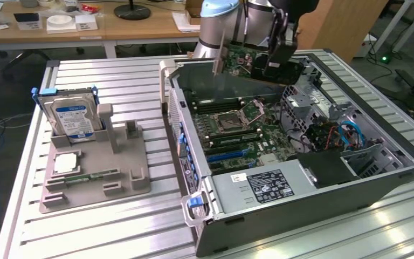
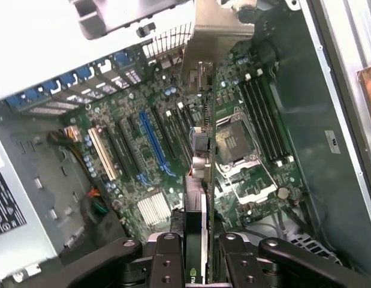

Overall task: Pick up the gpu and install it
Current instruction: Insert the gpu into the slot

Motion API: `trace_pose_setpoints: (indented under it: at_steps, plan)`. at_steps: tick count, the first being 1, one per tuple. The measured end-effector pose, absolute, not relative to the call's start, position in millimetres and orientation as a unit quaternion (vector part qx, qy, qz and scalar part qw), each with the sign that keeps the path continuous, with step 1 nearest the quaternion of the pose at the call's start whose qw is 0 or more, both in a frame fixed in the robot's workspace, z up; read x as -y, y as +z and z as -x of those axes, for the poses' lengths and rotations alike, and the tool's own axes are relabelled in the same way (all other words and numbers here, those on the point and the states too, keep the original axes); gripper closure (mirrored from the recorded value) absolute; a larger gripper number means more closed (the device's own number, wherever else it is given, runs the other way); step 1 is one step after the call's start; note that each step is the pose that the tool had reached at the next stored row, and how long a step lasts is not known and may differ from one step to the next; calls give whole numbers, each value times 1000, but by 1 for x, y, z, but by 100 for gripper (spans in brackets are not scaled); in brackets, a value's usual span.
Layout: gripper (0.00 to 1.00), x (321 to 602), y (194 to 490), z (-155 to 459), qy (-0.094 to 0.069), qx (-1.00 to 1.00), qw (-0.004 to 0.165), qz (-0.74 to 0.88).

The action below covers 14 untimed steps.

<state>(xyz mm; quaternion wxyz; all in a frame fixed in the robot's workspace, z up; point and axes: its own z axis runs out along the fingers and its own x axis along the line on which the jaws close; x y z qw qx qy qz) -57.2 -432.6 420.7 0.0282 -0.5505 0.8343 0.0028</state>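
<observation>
Hanging over the open computer case (image 1: 293,208), the claw (image 1: 275,65) pinches the gpu (image 1: 245,56) between its two fingers. So the picking-up part looks done. The card is up in the air, above the far end of the case, and no part of it touches the case. It stands up on its edge. Its grey metal end piece (image 1: 218,54) sits at the end of the card nearer the case's tall side wall (image 1: 171,108).

The putting-in part is not done. Down on the floor of the case lies the green board (image 1: 239,132), and its long slots (image 2: 154,141) are bare. The card hangs well above them and is not pushed into any of them.

From the camera on the wrist, the card looks thin, seen edge on. It runs straight out from between the claw's fingers (image 2: 167,258) toward the board inside the case. The fingers press on both flat sides of the card, at the edge farthest from the board.

Outside the case, to the exterior view's left of it, a grey holder (image 1: 121,181) stands with a silver hard drive (image 1: 74,116) in it.
</observation>
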Motion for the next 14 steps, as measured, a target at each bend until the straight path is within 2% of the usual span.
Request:
trace_pose_setpoints:
  at_steps: [14]
  plan:
    - [73,433,418,57,0,-766,38,642]
